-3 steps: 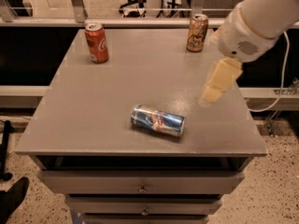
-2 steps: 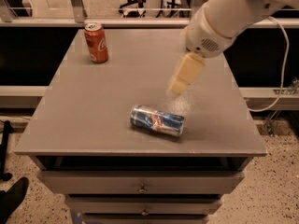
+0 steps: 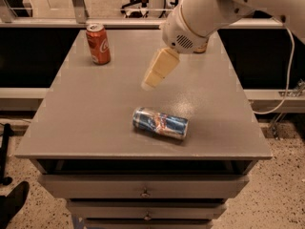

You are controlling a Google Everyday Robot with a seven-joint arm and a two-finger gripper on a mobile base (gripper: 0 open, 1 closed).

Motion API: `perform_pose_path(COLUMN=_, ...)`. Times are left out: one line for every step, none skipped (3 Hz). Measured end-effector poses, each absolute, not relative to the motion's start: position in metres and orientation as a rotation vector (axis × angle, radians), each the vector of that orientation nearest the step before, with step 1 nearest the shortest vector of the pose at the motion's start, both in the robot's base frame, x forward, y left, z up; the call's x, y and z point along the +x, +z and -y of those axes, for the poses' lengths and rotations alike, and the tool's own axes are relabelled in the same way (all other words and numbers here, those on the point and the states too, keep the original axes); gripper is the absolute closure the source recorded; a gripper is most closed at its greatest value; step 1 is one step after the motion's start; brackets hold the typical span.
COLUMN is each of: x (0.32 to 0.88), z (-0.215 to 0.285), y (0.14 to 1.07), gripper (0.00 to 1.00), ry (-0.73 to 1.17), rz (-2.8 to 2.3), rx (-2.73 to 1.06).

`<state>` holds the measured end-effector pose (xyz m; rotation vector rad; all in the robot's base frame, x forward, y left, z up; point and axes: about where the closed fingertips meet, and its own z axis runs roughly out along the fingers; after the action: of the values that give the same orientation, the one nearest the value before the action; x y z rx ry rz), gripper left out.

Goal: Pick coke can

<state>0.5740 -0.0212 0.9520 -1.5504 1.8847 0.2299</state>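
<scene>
The coke can (image 3: 98, 44), red-orange with white script and a silver top, stands upright at the far left corner of the grey table (image 3: 86, 113). My gripper (image 3: 153, 78) hangs over the middle of the table on the white arm that comes in from the upper right. It is to the right of the coke can and nearer the camera, well apart from it. It holds nothing that I can see.
A blue-and-silver can (image 3: 160, 123) lies on its side near the table's front, below the gripper. A gold-brown can (image 3: 202, 47) at the far right is mostly hidden behind the arm. Drawers run below the table top. A cable hangs at the right.
The arm has swung left across the table, from the right side toward the middle, and now covers the gold-brown can. The cans have not moved.
</scene>
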Motion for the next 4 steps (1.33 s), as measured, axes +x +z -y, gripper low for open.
perform_pose_path(x=0.601, z=0.005, y=0.941, gripper=0.0, ry=0.297, rz=-1.85, rx=-1.441)
perform_pose_path(x=0.666, z=-0.047, y=0.926, gripper=0.0, ry=0.45, rz=-1.745, rx=-1.267)
perform_pose_path(x=0.704, z=-0.077, y=0.921, gripper=0.0, ry=0.529, rz=-1.686, rx=-1.179)
perform_pose_path(x=0.733, z=-0.108, y=0.916, gripper=0.0, ry=0.591, rz=-1.639, rx=-1.124)
